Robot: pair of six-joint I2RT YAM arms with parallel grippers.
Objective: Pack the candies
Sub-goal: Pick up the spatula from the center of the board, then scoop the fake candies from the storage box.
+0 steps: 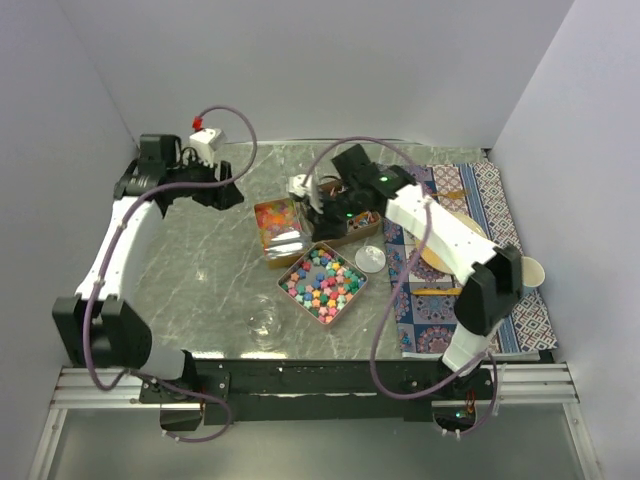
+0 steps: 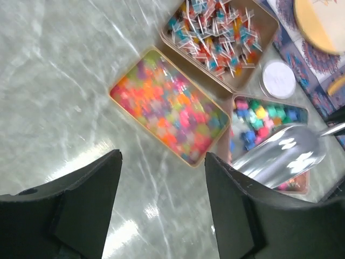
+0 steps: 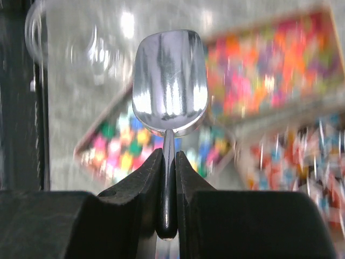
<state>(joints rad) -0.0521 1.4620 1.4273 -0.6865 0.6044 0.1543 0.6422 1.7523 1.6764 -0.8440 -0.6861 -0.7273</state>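
Though unclear from above, right hand [image 3: 168, 181] clamped on scoop [image 3: 170, 81] handle, left hand [image 2: 161, 202] spread wide, holding nothing.

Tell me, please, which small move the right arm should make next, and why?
Probably lower the scoop into the star candies. The right gripper is shut on its handle, its bowl is empty, and those candies lie close below it. The jar looks empty.

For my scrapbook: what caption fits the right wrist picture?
Right hand pinching a silver scoop over blurry, colourful candies.
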